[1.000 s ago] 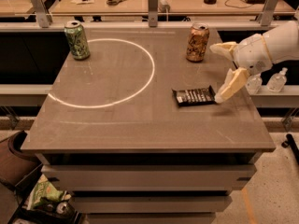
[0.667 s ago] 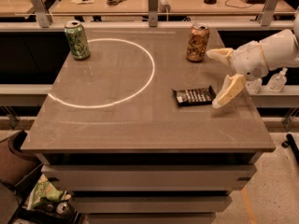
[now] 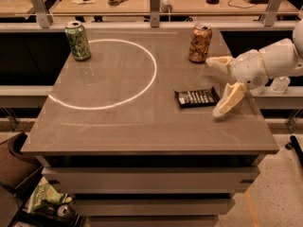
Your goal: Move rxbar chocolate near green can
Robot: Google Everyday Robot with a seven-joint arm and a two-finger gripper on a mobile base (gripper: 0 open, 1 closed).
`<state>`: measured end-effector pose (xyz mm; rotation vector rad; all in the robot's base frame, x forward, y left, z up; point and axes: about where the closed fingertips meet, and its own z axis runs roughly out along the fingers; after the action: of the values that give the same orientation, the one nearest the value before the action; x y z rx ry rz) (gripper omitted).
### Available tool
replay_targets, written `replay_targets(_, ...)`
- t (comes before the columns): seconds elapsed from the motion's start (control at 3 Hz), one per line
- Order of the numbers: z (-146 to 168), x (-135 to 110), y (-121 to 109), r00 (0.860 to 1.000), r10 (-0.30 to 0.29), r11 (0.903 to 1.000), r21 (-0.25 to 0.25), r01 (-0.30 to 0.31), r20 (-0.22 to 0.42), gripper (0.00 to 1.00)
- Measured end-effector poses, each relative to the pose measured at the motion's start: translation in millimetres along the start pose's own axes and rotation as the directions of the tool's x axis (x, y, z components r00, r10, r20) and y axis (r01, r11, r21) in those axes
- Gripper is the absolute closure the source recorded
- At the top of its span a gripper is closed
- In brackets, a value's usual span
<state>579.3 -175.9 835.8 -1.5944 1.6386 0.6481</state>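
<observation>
The rxbar chocolate [image 3: 197, 97], a flat black bar with white lettering, lies on the right half of the grey table [image 3: 142, 126]. The green can [image 3: 78, 41] stands upright at the table's far left corner. My gripper [image 3: 218, 86] reaches in from the right, open, its two pale fingers spread wide. One finger [image 3: 228, 100] hangs just right of the bar's end, the other [image 3: 218, 63] points left above it. The gripper holds nothing.
A brown-orange can [image 3: 200, 43] stands at the far right, just behind the bar and gripper. A white light ring [image 3: 106, 72] lies on the table's left half. A bench with scissors [image 3: 119, 0] stands behind; a bag with rubbish [image 3: 45, 200] sits on the floor at front left.
My gripper has moved a little left and down toward the bar's right end. The bar and both cans have not moved.
</observation>
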Motion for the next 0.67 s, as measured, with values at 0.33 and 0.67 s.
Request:
replay_targets(0.33, 6.5, 0.6, 4.0, 1.000, 0.002, 0.9998, -0.019, -0.002, 0.001, 0.00)
replay_targets(0.67, 14.6, 1.9, 9.7, 1.000, 0.008, 0.9987, -0.050, -0.008, -0.008, 0.00)
